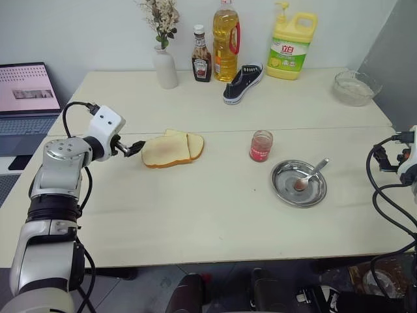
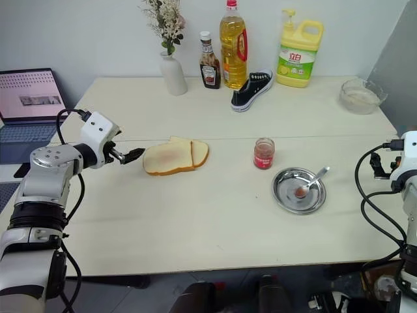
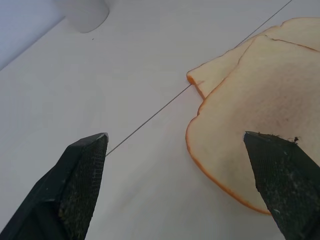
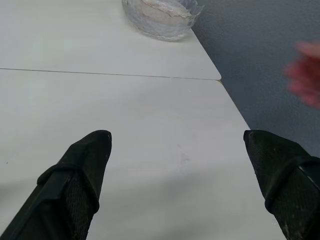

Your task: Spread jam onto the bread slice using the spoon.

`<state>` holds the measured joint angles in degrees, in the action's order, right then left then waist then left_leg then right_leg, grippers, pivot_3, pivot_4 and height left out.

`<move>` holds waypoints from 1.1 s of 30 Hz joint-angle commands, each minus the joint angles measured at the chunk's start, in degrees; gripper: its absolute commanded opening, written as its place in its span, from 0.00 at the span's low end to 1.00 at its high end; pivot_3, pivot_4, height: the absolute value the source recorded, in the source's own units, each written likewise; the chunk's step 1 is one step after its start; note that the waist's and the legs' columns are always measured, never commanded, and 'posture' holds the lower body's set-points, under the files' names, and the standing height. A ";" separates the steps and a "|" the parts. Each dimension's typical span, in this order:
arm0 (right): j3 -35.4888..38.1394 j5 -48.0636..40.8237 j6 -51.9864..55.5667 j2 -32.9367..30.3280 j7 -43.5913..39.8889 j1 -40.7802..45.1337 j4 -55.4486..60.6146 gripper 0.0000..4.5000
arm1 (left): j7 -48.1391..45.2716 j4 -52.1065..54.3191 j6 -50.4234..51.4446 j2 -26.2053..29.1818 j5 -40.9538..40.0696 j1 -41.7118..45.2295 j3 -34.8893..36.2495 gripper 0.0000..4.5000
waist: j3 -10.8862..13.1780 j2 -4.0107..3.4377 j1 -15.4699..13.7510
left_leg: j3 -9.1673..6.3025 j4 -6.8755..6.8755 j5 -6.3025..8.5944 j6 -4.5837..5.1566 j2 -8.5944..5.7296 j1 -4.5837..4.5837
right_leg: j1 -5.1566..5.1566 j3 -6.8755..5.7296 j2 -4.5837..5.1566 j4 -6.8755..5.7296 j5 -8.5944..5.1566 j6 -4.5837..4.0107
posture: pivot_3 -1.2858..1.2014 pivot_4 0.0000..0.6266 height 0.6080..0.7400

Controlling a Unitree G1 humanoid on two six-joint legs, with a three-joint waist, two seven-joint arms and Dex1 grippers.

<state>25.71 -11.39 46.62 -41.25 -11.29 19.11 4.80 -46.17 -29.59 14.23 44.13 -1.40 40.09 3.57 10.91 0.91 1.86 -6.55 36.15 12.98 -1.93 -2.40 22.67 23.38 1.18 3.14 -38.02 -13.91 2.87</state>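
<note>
On the pale tabletop (image 1: 195, 215), both claws gaped empty, the left gripper (image 1: 135, 147) risking nudging the bread slice (image 1: 167, 151) askew.

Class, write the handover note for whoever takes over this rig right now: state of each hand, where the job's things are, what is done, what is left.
Left hand: open, empty, at the left edge of the bread slice.
Right hand: open, empty, over the table's right end.
Jam: jar mid-table, no lid on it.
Spoon: lying in the steel dish, right of the jar.
Done: nothing spread, bread bare.
Left: pick up spoon, scoop jam, spread it.
</note>
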 commanded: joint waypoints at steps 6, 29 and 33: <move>0.97 0.32 -0.94 -0.96 -0.16 0.80 1.51 1.00 | -1.17 3.77 1.05 1.85 -1.72 -0.71 1.44 1.00 | 0.00 0.00 0.00 | 0.00 0.00 0.00 0.00 0.00 0.00 | 0.00 0.00 0.00 0.00 0.00 0.00 | 0.52 0.24 1.00; -10.13 -28.94 13.45 -6.00 -27.70 4.90 27.15 1.00 | -19.54 39.76 22.70 9.16 -20.62 -12.77 0.78 1.00 | 0.00 0.03 0.15 | -0.18 0.01 0.00 0.00 0.20 0.10 | -0.02 -0.11 0.01 0.10 -0.02 0.01 | 0.52 0.24 1.00; -11.69 -31.10 15.49 -5.19 -25.94 4.28 29.21 1.00 | -17.84 43.13 25.09 8.52 -21.57 -12.81 -0.45 1.00 | -0.01 0.04 -0.11 | -0.17 0.04 0.00 0.01 0.18 0.04 | -0.08 -0.12 0.00 0.12 -0.12 0.15 | 0.52 0.24 1.00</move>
<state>13.75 -41.63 61.68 -46.44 -38.13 23.15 32.54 -64.75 11.82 38.62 52.62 -22.28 27.28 3.12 10.91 0.95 1.75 -6.73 36.19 12.98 -1.93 -2.22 22.71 23.30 1.06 3.14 -37.88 -14.08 3.10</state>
